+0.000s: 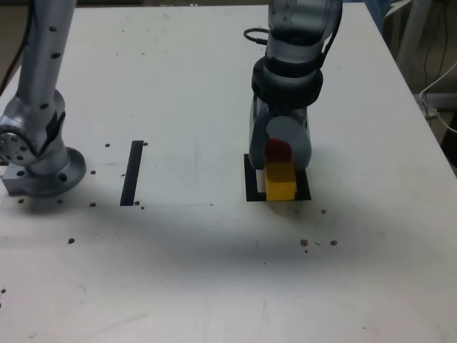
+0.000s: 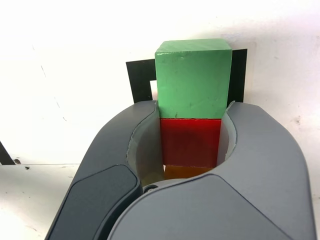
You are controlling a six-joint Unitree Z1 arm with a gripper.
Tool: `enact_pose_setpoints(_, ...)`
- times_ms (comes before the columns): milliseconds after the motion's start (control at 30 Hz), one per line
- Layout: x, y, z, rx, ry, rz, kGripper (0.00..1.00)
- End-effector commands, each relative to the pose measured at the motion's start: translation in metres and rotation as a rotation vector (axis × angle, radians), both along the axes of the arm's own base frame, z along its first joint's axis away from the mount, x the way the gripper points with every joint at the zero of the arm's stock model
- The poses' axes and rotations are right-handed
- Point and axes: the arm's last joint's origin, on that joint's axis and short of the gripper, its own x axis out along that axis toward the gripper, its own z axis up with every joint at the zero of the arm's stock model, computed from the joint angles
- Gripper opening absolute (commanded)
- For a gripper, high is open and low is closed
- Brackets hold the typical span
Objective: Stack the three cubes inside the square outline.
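Note:
The wrist view shows the three cubes as one column: the green cube [image 2: 193,80] nearest from the camera, the red cube [image 2: 190,142] in the middle, a sliver of the yellow cube [image 2: 184,172] farthest. My gripper [image 2: 191,120] has its grey jaws pressed on both sides of the red cube. The black square outline [image 2: 140,80] shows behind the green cube. In the exterior view the yellow cube [image 1: 280,180] sits inside the square outline [image 1: 251,179], the red cube [image 1: 278,150] shows directly above it at the gripper [image 1: 285,146], and the green cube is hidden.
A straight black strip [image 1: 132,171] lies toward the exterior view's left, near the arm's grey base [image 1: 39,161]. Small dark specks dot the white table [image 1: 214,271]. The table's edge [image 1: 428,136] runs down the exterior view's right, with furniture legs and cables beyond.

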Motion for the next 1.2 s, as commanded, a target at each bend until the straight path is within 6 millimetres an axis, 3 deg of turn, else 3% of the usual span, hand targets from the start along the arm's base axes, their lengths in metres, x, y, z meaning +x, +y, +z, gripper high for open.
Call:
enact_pose_setpoints(0, 0.001, 0.000, -0.003, -0.004, 0.007, -0.001, 0.36)
enact_pose_setpoints(233, 0.001, 0.000, -0.007, -0.012, 0.023, -0.007, 0.50)
enact_pose_setpoints(433, 0.004, -0.001, -0.010, -0.019, 0.003, -0.036, 0.86)
enact_pose_setpoints(533, 0.003, -0.001, -0.010, -0.022, -0.002, -0.046, 0.97)
enact_pose_setpoints(967, -0.008, 0.000, -0.005, -0.022, -0.004, -0.026, 0.99)
enact_pose_setpoints(1167, -0.021, 0.001, 0.008, -0.023, -0.022, -0.020, 0.99)
